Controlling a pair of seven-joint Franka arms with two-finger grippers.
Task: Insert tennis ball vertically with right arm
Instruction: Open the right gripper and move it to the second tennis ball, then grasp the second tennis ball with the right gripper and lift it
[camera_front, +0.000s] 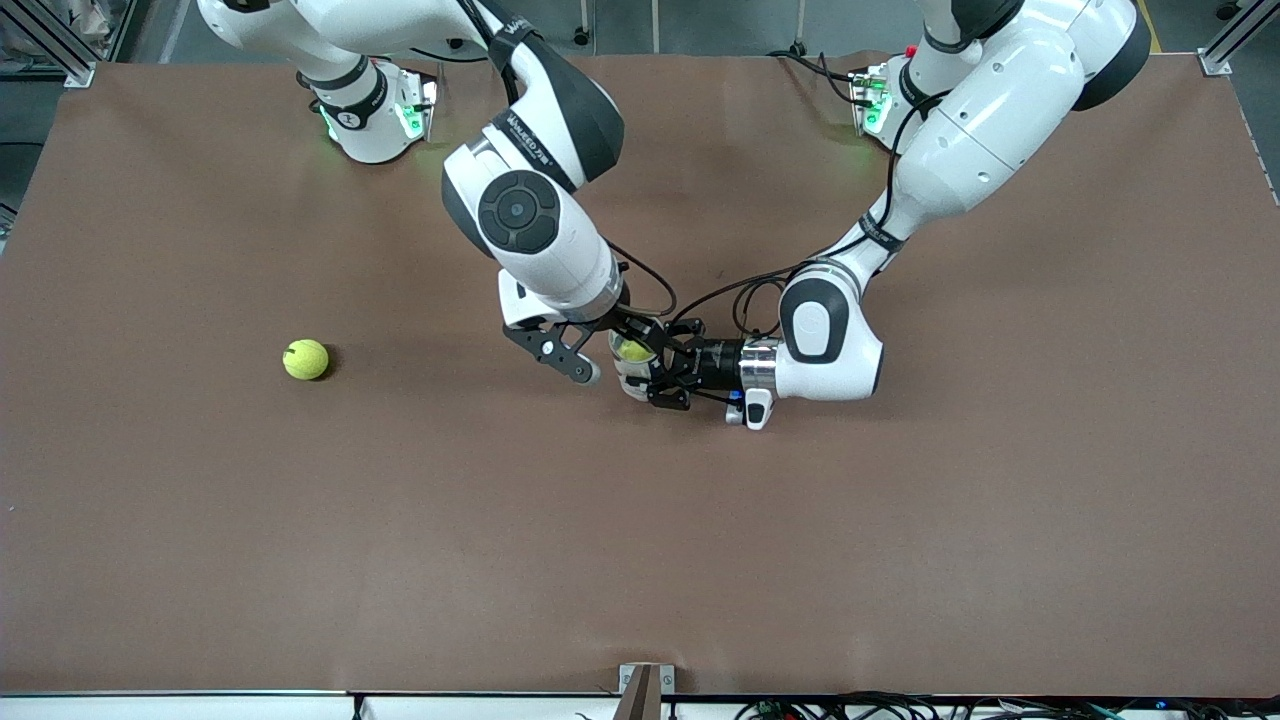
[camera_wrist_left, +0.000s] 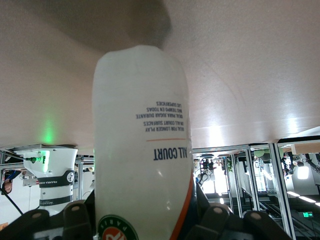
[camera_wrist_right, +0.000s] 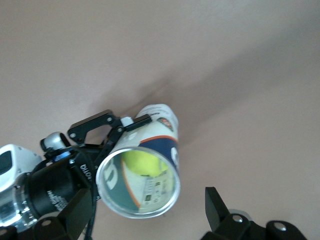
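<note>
A tennis ball (camera_wrist_right: 142, 165) is seen inside an upright tennis ball can (camera_front: 630, 368) clamped by the left gripper (camera_front: 668, 375) mid-tabletop (camera_front: 900, 520), while the right gripper (camera_front: 600, 352), spread wide and empty above it, is best lifted straight up; a second ball (camera_front: 305, 359) lies toward the right arm's end.

light: bright, even | shadows: soft | wrist views: slightly blurred, perhaps washed out

White can (camera_wrist_left: 142, 145), fingers (camera_wrist_left: 75, 217) clamping it
</note>
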